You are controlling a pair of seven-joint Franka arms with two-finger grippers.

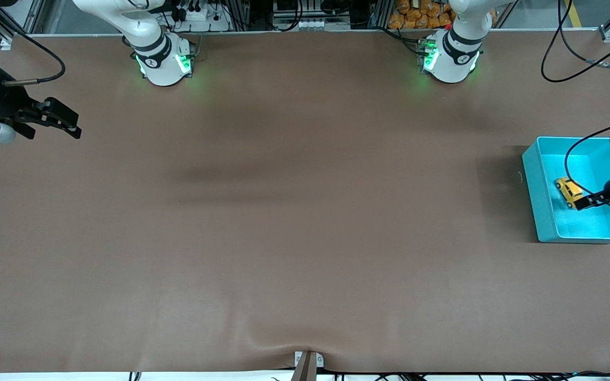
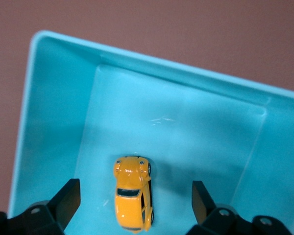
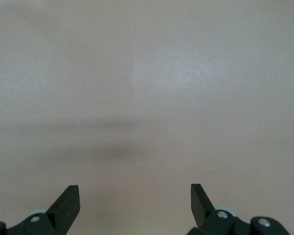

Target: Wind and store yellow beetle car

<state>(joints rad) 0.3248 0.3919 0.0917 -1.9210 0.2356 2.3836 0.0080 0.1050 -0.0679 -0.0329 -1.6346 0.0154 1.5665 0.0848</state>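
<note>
The brown table (image 1: 294,211) lies bare across its whole middle, so a gripper can pass freely there. The only obstacle on it is the turquoise bin (image 1: 535,196) at the left arm's end. Its walls ring the yellow beetle car (image 2: 132,196), which sits on the bin floor with open floor around it. The left gripper (image 2: 134,200) hangs over the bin, its fingers spread wide to either side of the car without touching it. The right gripper (image 1: 53,119) waits with fingers apart over the right arm's end.
</note>
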